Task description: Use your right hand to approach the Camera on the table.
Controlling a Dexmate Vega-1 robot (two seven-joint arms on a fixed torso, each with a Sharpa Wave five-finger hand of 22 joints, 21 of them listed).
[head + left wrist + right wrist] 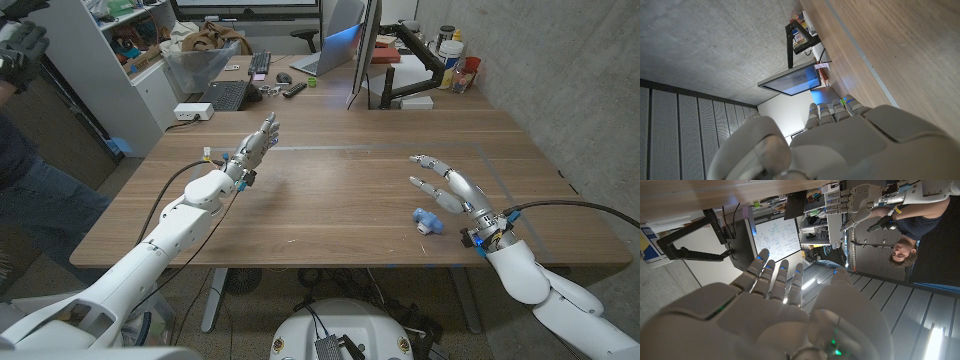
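A small blue and white camera (427, 220) lies on the wooden table (340, 200) near the front right. My right hand (446, 187) is just behind it and slightly to its right, fingers spread and holding nothing; in the head view a small gap separates hand and camera. In the right wrist view, the right hand (775, 315) reaches out with its fingers apart. My left hand (255, 146) is raised over the table's left part, fingers straight and together, holding nothing. Its palm (850, 142) shows in the left wrist view.
At the table's back stand a monitor (364, 50) on a black arm (415, 50), a keyboard (224, 95), a power strip (192, 112) and some containers (458, 65). A person (25, 120) stands at the left edge. The right wrist view shows my left hand (852, 202) and a person (907, 235).
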